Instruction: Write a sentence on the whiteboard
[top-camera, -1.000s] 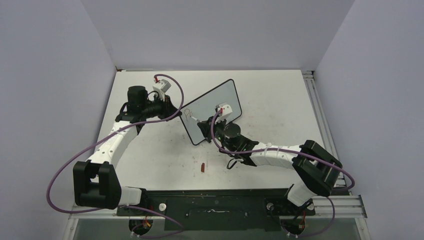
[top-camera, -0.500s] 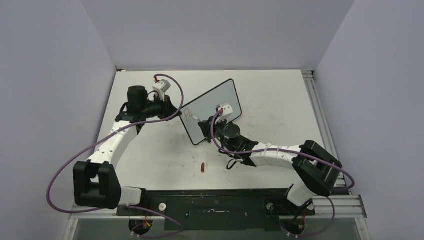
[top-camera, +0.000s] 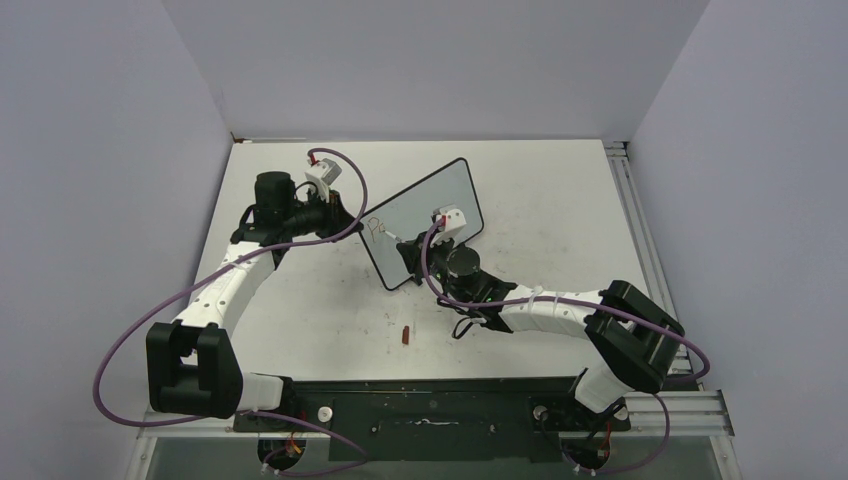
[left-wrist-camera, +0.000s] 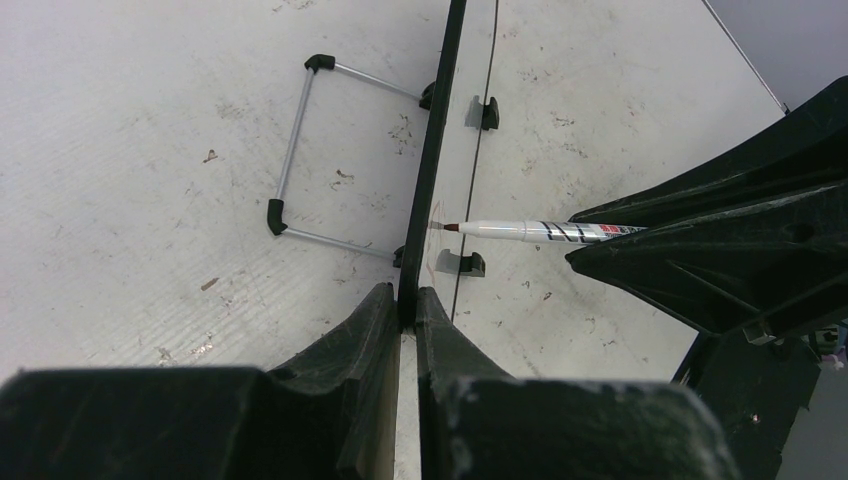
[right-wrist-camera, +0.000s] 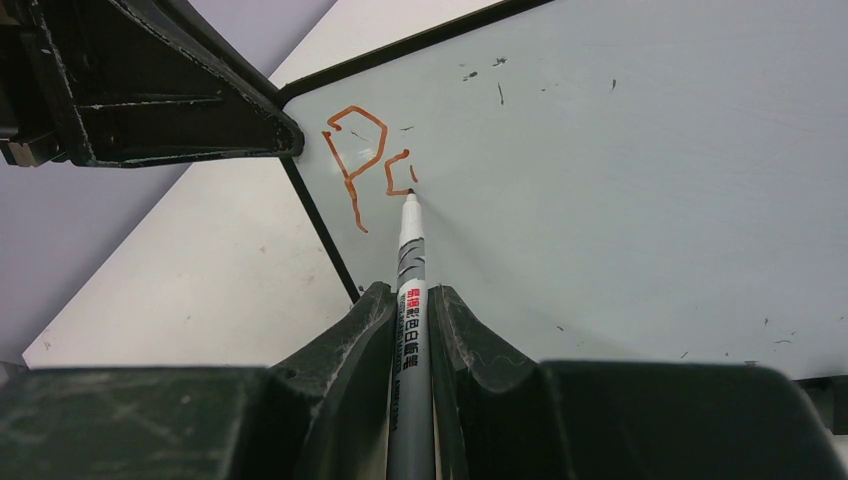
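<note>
Desk: white and smudged, with both arms reaching over it.
Left gripper: jaws closed tight on the whiteboard's thin black frame, at its upper left corner.
Whiteboard: stands around the middle of the desk, nearer the far edge. It is set diagonally and leans back on a wire stand.
Writing: orange-red strokes in the upper left corner of the face, a "P" and the start of a second letter.
Red piece: small, lying alone toward the desk's near edge.
Marker: white barrel, with its tip touching the face at the end of the second stroke.
Right gripper: fingers squeezed shut around the marker's barrel, pointing it at the board.
</note>
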